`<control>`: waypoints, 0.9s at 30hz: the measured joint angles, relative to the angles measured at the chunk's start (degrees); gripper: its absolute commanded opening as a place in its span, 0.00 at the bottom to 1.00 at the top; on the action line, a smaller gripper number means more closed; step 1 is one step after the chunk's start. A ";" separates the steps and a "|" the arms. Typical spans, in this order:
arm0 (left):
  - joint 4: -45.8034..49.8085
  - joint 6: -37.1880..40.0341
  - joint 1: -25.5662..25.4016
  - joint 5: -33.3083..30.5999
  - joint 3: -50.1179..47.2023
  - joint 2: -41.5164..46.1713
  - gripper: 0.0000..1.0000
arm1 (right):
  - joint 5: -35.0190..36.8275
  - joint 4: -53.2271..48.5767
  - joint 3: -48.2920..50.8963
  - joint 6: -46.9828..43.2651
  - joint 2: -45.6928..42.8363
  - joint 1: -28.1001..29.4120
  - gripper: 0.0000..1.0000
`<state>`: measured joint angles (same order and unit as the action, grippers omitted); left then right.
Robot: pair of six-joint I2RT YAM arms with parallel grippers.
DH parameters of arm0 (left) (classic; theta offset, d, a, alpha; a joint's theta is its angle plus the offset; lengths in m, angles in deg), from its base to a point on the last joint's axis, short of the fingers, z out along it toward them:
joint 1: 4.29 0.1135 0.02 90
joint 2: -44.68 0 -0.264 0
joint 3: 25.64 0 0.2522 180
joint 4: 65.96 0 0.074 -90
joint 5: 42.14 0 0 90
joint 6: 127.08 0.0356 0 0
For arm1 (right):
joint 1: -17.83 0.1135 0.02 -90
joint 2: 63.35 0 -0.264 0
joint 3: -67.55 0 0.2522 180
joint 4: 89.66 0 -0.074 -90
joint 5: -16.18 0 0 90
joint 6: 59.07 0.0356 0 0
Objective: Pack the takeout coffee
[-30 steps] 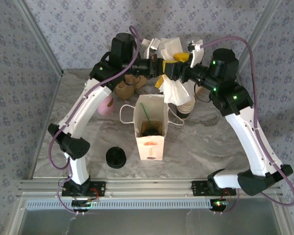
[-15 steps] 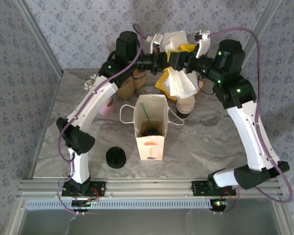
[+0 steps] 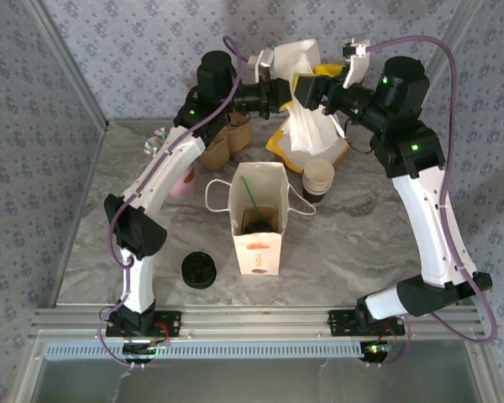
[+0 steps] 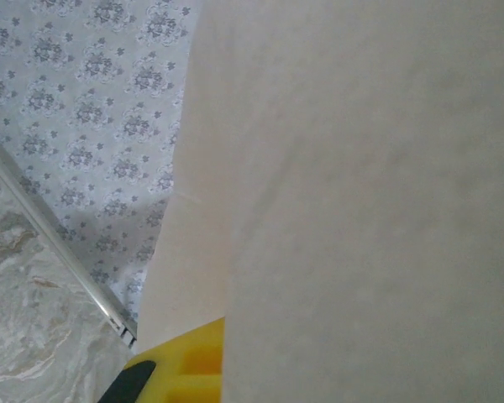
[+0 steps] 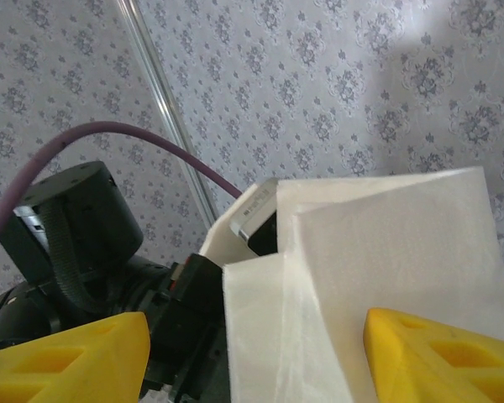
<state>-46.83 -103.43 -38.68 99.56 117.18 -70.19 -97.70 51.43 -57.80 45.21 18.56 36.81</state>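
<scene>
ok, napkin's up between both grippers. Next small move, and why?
Probably keep the left gripper up, and bring the right gripper onto the napkin. The left one looks shut on the napkin's middle, while the yellow fingers of the right gripper stand apart either side of the sheet, not pinching it.

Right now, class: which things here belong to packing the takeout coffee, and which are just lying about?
Job: paper bag, lidded cup inside it, napkin.
Lying about: loose black lid, stack of lidless cups, pink object.
</scene>
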 measured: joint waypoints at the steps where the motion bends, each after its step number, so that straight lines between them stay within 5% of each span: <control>1: -0.76 -0.42 0.00 0.02 -0.02 0.00 0.00 | -0.09 0.00 0.00 0.26 0.22 -0.07 0.70; 27: -30.34 -18.43 0.66 -1.14 -5.14 -2.38 0.00 | -1.44 -3.63 -6.19 2.86 4.22 1.20 0.70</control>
<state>-77.17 -121.85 -38.02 98.42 112.04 -72.57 -99.15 47.80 -63.98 48.07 22.78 38.02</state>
